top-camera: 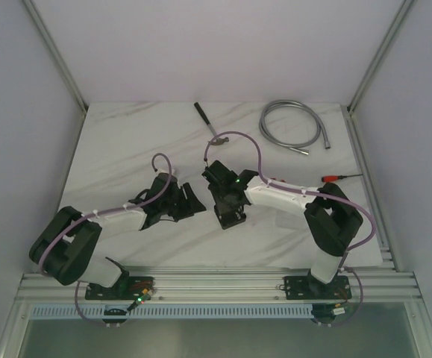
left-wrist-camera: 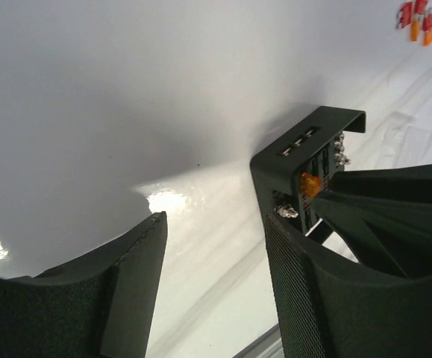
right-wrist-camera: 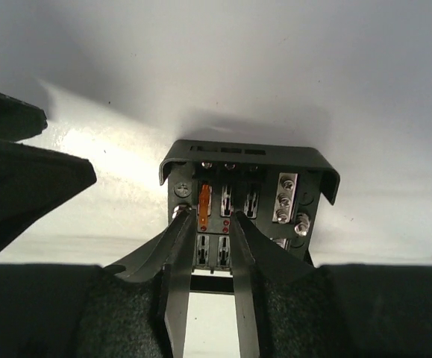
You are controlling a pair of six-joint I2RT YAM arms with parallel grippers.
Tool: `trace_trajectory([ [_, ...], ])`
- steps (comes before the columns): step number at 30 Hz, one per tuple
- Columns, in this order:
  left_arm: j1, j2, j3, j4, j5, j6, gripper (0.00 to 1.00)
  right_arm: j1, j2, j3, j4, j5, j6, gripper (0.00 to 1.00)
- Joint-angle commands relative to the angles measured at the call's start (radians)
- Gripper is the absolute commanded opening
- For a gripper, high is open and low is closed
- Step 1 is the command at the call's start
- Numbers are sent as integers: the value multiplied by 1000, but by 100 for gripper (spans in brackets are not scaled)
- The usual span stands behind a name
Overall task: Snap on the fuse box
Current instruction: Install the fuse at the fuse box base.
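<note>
From above, the left gripper (top-camera: 192,203) and right gripper (top-camera: 229,216) sit close together mid-table (top-camera: 126,156), black on black, so what lies under them is lost. In the left wrist view the left fingers (left-wrist-camera: 130,291) stand wide apart around nothing, with the fuse box (left-wrist-camera: 298,160) at the tip of the right-hand one, partly hidden by the other arm's finger. In the right wrist view the right fingers (right-wrist-camera: 177,261) cover the box's near edge, a narrow gap between them over its slotted face by an orange fuse (right-wrist-camera: 203,205); whether they pinch anything cannot be told
</note>
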State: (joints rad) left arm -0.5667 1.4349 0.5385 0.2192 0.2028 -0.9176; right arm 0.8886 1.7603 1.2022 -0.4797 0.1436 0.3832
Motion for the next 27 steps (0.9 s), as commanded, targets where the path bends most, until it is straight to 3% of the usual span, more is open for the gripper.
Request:
trace_trajectory([
  [1,8,-12,27,-56,-21,50,66,18,-24,43,-46,29,39,35],
  [7,8,2,54,-71,-35,81,69,25,-55,50,-46,32,41,37],
  [15,10,36,82,-76,-41,112,78,24,2,81,-67,33,28,26],
  [27,76,36,74,-89,-31,139,92,24,56,114,-118,40,33,23],
])
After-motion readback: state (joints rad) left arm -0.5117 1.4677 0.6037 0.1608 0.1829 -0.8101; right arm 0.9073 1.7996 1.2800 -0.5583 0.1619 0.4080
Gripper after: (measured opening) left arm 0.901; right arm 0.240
